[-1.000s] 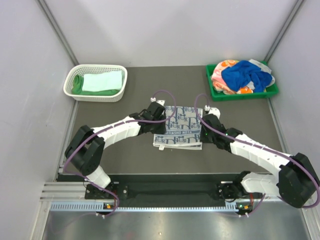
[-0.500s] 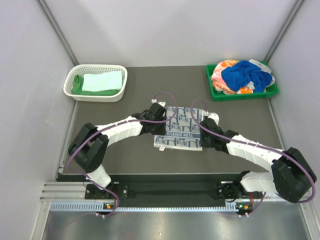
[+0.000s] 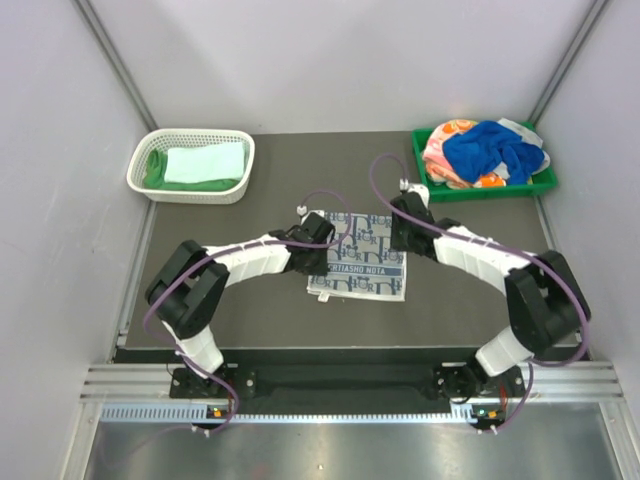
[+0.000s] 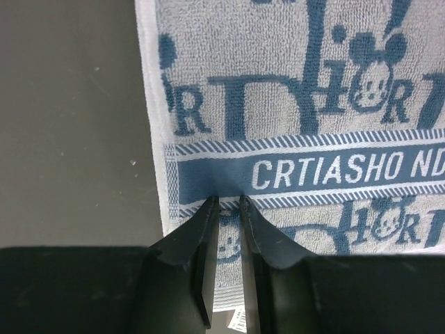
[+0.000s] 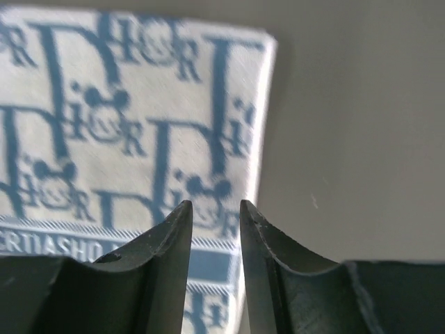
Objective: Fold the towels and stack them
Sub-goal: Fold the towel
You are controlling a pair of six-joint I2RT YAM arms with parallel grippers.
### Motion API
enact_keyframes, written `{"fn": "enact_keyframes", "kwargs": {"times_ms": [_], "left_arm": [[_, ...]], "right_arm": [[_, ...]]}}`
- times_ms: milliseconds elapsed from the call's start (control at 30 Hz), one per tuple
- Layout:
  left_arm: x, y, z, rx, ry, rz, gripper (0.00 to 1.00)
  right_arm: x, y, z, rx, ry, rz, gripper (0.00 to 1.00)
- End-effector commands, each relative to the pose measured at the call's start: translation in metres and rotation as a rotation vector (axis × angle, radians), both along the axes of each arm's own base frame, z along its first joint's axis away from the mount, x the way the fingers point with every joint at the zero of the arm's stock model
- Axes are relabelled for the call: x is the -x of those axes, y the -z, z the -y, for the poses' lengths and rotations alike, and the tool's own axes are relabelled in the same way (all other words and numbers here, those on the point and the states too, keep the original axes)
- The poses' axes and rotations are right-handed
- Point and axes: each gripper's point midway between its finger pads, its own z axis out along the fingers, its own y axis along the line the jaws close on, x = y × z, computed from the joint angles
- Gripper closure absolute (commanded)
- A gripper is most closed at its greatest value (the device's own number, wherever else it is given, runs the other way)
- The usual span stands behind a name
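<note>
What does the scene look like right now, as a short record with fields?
patterned towel: lies flat at the middle of the table
left gripper: fingers nearly together, tips at towel's left edge; pinch unclear
right gripper: narrowly open over towel's right edge
basket: mint towel folded on green towel
tray: blue towel and orange-pink towel, loose heap

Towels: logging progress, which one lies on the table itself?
The white towel with grey-blue print, flat mid-table; the others sit in the white basket or the green tray.
</note>
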Motion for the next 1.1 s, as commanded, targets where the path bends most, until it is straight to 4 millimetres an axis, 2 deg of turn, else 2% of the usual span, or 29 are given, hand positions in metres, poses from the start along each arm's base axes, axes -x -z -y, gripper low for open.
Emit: {"fn": "enact_keyframes", "kwargs": {"times_ms": [0,33,133,300,533,633,767,900,933,1000,1067], "left_arm": [[0.012,0.011,-0.030,-0.080,-0.095,-0.020,0.76],[0.014,0.010,-0.033,-0.079,-0.102,-0.020,0.76],[0.026,0.010,-0.046,-0.090,-0.117,-0.032,0.76],[0.041,0.001,-0.052,-0.049,-0.135,-0.036,0.78],[0.064,-0.001,-0.068,-0.028,-0.169,-0.055,0.79],[0.066,-0.009,-0.072,-0.014,-0.189,-0.030,0.79],[0.056,-0.031,-0.070,-0.008,-0.182,0.015,0.78],[0.039,-0.059,-0.066,0.000,-0.184,0.091,0.74],[0.028,-0.070,-0.066,0.007,-0.199,0.125,0.73],[0.014,-0.075,-0.065,0.022,-0.206,0.137,0.73],[-0.005,-0.089,-0.050,0.085,-0.179,0.171,0.73]], "right_arm": [[-0.038,-0.021,-0.027,-0.047,-0.055,0.077,0.67],[-0.042,-0.024,-0.034,-0.062,-0.065,0.079,0.67],[-0.042,-0.014,-0.051,-0.065,-0.101,0.057,0.68],[-0.032,0.005,-0.072,-0.061,-0.138,0.027,0.68],[0.000,0.032,-0.109,-0.049,-0.231,-0.028,0.68],[0.012,0.043,-0.120,-0.043,-0.262,-0.053,0.68],[0.021,0.050,-0.133,-0.054,-0.302,-0.073,0.69],[0.032,0.041,-0.152,-0.052,-0.360,-0.058,0.69],[0.035,0.041,-0.152,-0.049,-0.356,-0.066,0.69],[0.033,0.033,-0.151,-0.059,-0.339,-0.050,0.69],[0.025,0.020,-0.144,-0.061,-0.300,-0.024,0.68]]}}
